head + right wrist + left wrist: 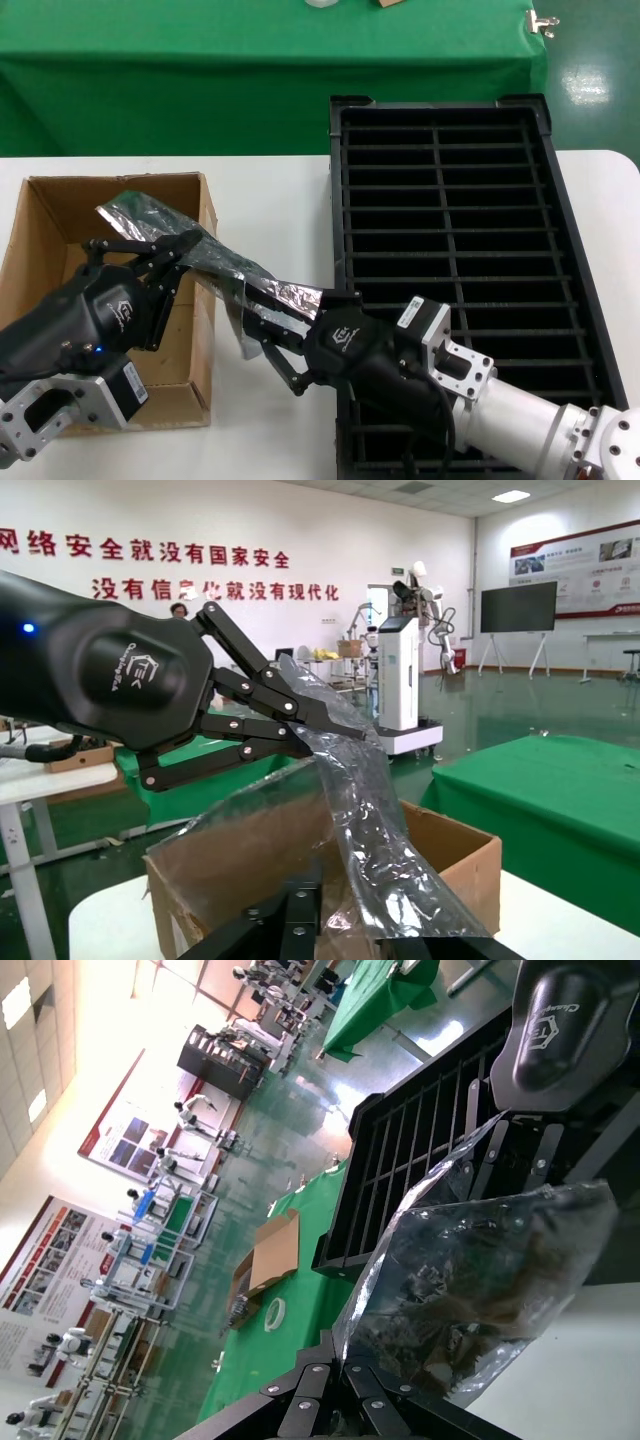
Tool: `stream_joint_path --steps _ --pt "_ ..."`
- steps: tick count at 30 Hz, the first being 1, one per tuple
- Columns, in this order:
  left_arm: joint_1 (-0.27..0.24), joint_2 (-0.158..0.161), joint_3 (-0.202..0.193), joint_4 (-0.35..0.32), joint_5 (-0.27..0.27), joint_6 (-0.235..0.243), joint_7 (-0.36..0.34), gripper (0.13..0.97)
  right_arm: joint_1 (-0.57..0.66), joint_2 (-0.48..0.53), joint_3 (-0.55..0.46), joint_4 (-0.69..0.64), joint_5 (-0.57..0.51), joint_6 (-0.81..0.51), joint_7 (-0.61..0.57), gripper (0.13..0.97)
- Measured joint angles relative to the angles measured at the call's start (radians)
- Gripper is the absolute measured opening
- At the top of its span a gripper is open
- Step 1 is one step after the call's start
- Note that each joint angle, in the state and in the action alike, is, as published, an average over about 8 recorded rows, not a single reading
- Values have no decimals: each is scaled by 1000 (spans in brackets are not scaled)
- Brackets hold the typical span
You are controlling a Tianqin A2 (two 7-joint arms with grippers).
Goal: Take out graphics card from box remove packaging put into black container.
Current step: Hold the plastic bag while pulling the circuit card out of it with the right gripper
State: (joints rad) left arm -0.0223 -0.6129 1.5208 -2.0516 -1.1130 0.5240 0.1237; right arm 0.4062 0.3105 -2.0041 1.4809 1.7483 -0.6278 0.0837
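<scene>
From my head camera I had both claws on the packaging (215, 262), the silvery bag stretched in the air between them above the white table (270, 190). My left gripper (185, 250) pinched the bag's end over the right wall of the box (60, 215); my right gripper (262, 310) was closing on the other end, just beside the black container (450, 200), in the gap between carton and crate. Something dark showed through the plastic there, my right gripper's finger, though I couldn't make out whether there was a graphics card's bracket inside the bag.

My left wrist camera gave me what the head could not: the bag from close, crinkled and translucent (470, 1280), though not clearly enough to tell whether it held a board, and my right claw's black housing and fingers (500, 1150) still apart at the far corner. Behind it the crate's ribbed slots (420, 1150) stood out.

My right wrist camera looked the other way: my left claw's fingers (300, 715) nipped shut on a twisted fold of plastic (350, 810), with the carton's brown rim (460, 850) directly below.

Beyond the table ran a green-clothed bench (260, 60) and a glossy green floor (600, 80). The wrist views showed a hall with red lettering on a white wall (180, 565), other robots (400, 660) and a dark screen (518, 607).
</scene>
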Motion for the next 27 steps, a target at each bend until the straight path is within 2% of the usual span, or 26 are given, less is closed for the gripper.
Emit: stream_joint_path --steps 9,18,27 --pt "0 0 0 0 0 0 0 139 2 -6 1 -6 1 5 -1 176" --pt "0 0 0 0 0 0 0 139 -19 29 9 57 -2 12 28 136" --pt "0 0 0 0 0 0 0 139 -42 64 22 114 -3 23 50 135"
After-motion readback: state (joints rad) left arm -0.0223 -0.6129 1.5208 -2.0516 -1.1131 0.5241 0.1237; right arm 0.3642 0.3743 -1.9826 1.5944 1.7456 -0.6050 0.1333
